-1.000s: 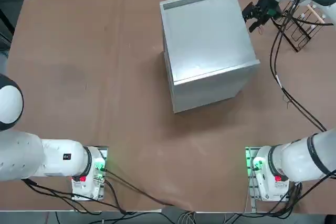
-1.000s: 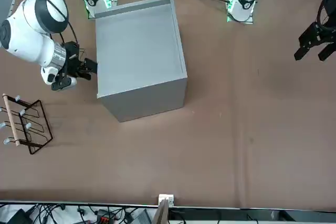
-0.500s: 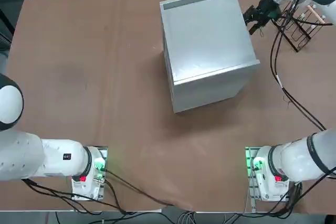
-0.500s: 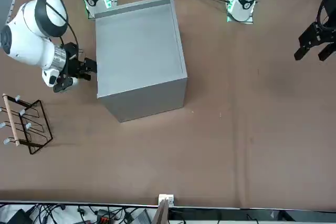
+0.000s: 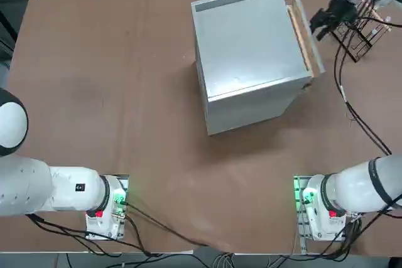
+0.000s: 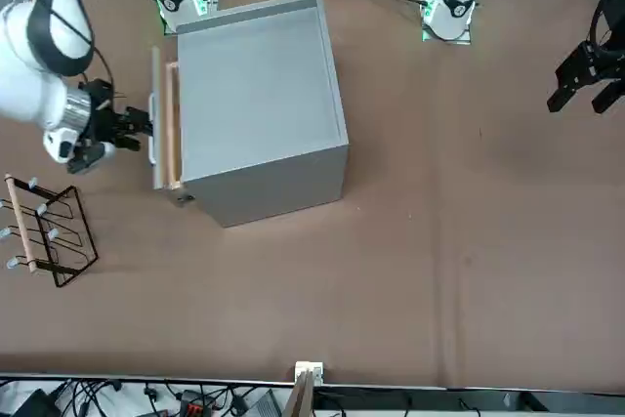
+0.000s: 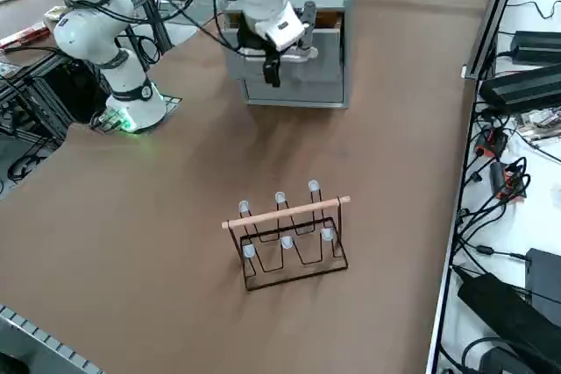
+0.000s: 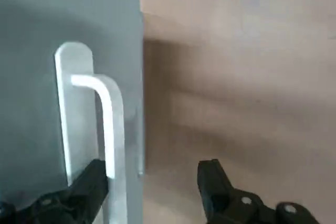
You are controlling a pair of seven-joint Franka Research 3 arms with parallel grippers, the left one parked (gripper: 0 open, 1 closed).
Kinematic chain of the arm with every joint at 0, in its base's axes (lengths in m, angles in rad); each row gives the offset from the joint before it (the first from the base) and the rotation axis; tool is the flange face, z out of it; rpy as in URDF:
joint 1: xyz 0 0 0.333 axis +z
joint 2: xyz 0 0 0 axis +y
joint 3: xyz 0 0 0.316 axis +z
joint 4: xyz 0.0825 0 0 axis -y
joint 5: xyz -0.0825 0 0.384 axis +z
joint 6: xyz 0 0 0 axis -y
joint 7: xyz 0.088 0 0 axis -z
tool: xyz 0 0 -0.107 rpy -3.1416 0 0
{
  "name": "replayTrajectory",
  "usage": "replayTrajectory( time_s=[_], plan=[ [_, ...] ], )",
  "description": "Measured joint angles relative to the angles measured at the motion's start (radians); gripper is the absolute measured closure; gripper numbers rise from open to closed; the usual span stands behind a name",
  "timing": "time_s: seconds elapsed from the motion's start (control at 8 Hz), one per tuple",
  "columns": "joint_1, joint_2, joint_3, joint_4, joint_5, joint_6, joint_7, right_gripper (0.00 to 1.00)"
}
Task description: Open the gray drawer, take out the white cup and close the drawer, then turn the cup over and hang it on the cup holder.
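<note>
The gray drawer (image 5: 309, 28) stands a little way out of the cabinet (image 5: 248, 48), on the side that faces the cup holder (image 5: 365, 28). Its light wooden wall (image 6: 172, 124) shows as a narrow strip. My right gripper (image 5: 318, 24) is open at the drawer front (image 6: 153, 114). In the wrist view, the silver handle (image 8: 109, 124) runs down between its fingers (image 8: 89, 182), close against one of them. The side view shows the gripper (image 7: 289, 45) at the handle too. The dark wire cup holder (image 7: 289, 234) with a wooden bar stands apart on the table. The white cup is hidden.
The right arm's cable (image 5: 352, 114) trails over the table between the cabinet and the arm's base (image 5: 317, 208). The cup holder (image 6: 44, 231) sits close behind the gripper's wrist. Power supplies and cords (image 7: 517, 85) lie beyond the table edge.
My right gripper has moved away from the cabinet toward the cup holder. The drawer, flush before, has slid out a short way with it and shows its wooden wall.
</note>
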Motion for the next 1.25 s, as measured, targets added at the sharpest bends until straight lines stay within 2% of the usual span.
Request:
replayTrajectory(
  time_s=[0.75, 1.25],
  plan=[
    [-0.109, 0.033, -0.001, 0.074, -0.103, -0.065, -0.131, 0.01],
    [-0.167, 0.059, -0.001, 0.111, -0.118, -0.072, -0.213, 0.01]
  ],
)
